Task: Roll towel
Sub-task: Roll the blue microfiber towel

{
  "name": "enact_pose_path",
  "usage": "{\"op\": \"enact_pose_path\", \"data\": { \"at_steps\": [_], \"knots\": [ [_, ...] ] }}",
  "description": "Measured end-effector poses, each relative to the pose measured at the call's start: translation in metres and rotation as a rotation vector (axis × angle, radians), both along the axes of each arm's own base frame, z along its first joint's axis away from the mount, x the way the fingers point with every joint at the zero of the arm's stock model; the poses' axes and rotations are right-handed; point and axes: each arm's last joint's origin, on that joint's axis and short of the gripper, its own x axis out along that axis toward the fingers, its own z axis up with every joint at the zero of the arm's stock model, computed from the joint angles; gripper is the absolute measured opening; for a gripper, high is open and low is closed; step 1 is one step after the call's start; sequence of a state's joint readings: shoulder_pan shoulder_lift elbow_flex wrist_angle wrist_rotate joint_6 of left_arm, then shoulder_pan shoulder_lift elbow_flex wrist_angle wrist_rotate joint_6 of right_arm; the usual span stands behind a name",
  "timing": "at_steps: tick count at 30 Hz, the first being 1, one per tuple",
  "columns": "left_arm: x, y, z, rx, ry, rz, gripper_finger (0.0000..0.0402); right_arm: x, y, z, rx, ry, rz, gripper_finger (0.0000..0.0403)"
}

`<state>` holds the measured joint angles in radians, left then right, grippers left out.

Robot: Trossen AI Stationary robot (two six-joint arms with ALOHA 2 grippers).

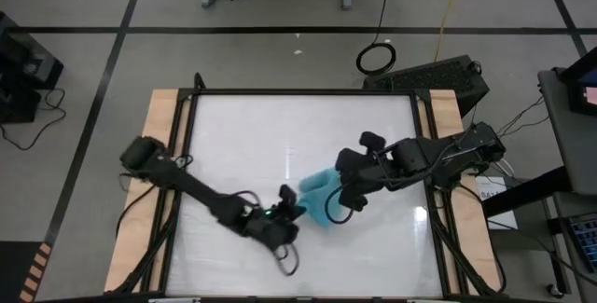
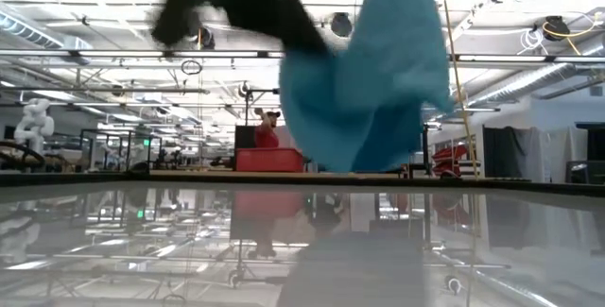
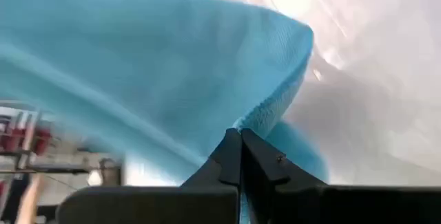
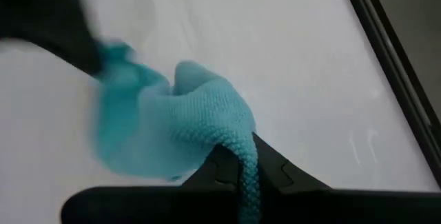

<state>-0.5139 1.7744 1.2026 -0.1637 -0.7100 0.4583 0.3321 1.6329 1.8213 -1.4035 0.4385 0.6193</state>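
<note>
Turquoise cloth, the towel (image 1: 318, 199) hangs bunched between the two grippers above the middle of the white table (image 1: 242, 144), lifted clear of the surface in the low view (image 2: 364, 90). One edge is pinched in the left gripper (image 3: 241, 145), whose fingers are clamped tight on the fabric at the towel's near-left side. Another corner is clenched in the right gripper (image 4: 242, 156), which sits just to the towel's right, its arm reaching in from the table's right edge.

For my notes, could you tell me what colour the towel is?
The towel is plain turquoise-blue, with no pattern; the right wrist view shows it best.
</note>
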Motion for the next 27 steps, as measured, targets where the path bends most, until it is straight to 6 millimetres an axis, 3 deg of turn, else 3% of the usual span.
{"op": "enact_pose_path", "data": {
  "at_steps": [5, 9, 13, 19, 22, 27],
  "knots": [
    [-0.036, -0.012, 0.067, -0.079, -0.191, -0.015, 0.0002, -0.001, 0.003, -0.016, 0.036, 0.083, 0.014, 0.0006],
    [-0.055, -0.002, 0.100, -0.230, -0.287, 0.024, 0.0002, 0.005, 0.007, -0.041, 0.060, 0.112, 0.054, 0.0046],
    [-0.061, 0.007, 0.109, -0.392, -0.289, 0.031, 0.0001, 0.005, 0.007, -0.068, 0.033, 0.173, 0.049, 0.0119],
    [-0.058, 0.002, 0.116, -0.528, -0.307, -0.077, 0.0001, -0.001, 0.022, -0.093, 0.004, 0.198, 0.080, 0.0223],
    [-0.057, 0.002, 0.120, -0.537, -0.347, -0.084, 0.0001, -0.005, 0.031, -0.095, -0.042, 0.172, 0.075, 0.0246],
    [-0.052, 0.015, 0.117, -0.476, -0.357, 0.010, 0.0001, -0.004, 0.064, -0.098, -0.018, 0.005, 0.188, 0.0243]
  ]
}}
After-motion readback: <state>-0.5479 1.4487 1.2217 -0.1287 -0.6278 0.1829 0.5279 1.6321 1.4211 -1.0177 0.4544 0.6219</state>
